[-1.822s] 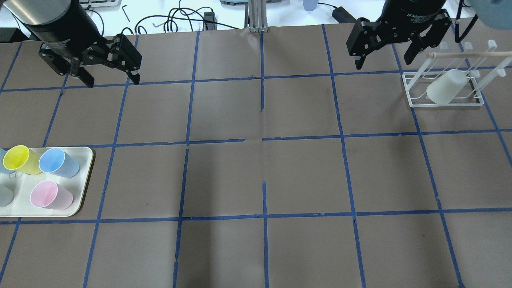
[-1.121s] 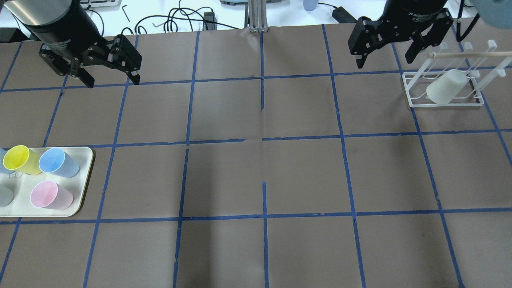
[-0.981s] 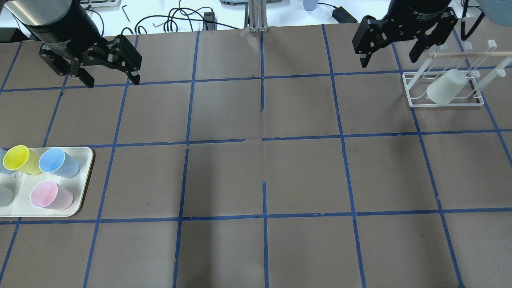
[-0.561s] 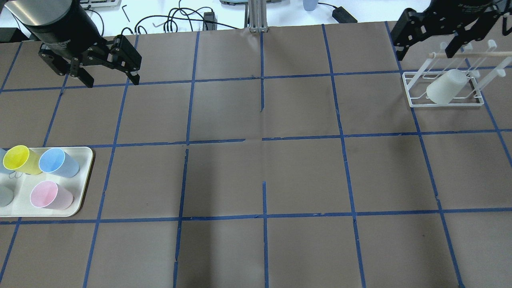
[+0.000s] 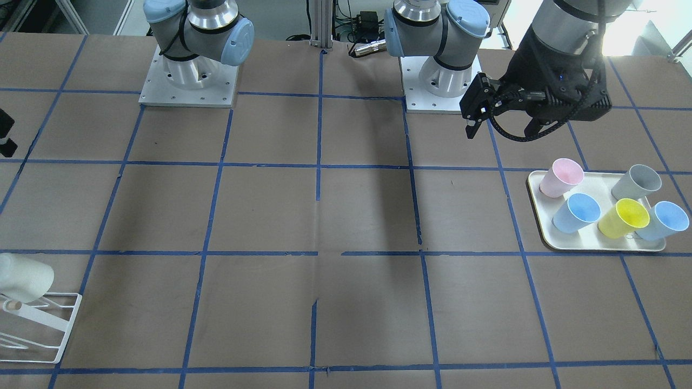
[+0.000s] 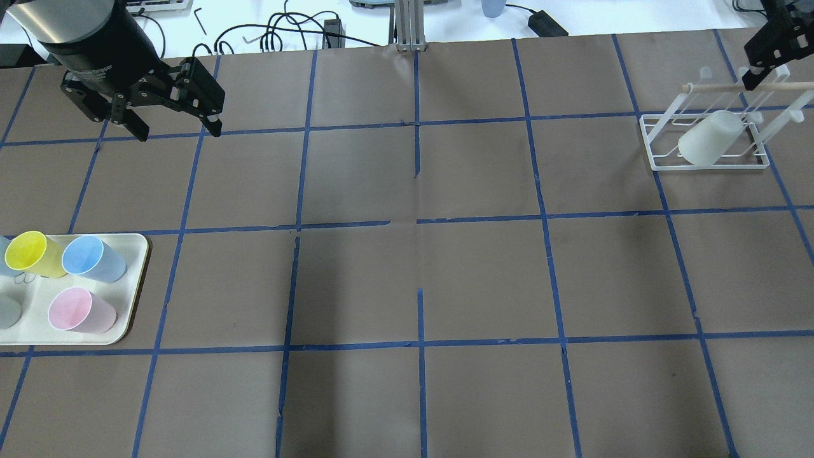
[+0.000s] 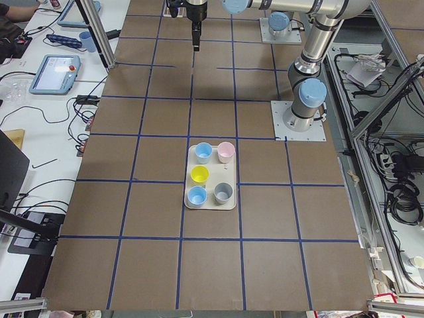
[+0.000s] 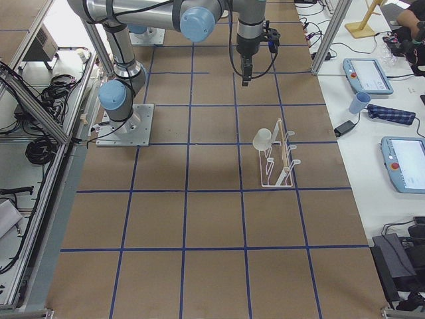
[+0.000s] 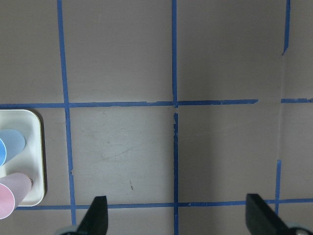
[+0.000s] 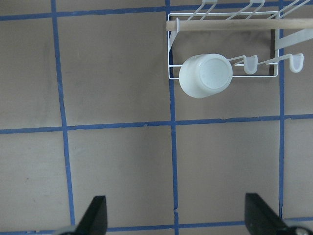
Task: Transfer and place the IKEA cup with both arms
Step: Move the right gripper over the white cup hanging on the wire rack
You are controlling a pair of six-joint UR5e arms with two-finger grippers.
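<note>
The off-white IKEA cup [image 6: 711, 137] hangs upside down on a peg of a white wire rack [image 6: 658, 162] at the far right of the table. It also shows in the front view [image 5: 24, 278] and the right wrist view [image 10: 206, 75]. My right gripper [image 10: 176, 215] is open and empty, high up on the near side of the rack. Only one of its fingers [image 6: 766, 48] shows in the overhead view. My left gripper [image 6: 179, 132] is open and empty above the far left of the table, to the right of the tray; it also shows in the left wrist view [image 9: 177, 215].
A cream tray [image 6: 133, 254] at the left edge holds yellow [image 6: 32, 253], blue [image 6: 89, 256], pink [image 6: 77, 310] and grey [image 5: 638, 182] cups. The rack has a wooden top bar [image 10: 220, 24] and several pegs. Cables lie beyond the far table edge.
My right gripper has moved right, toward the rack, and has nearly left the overhead view, still open. The left gripper, the cup and the tray have not moved.
</note>
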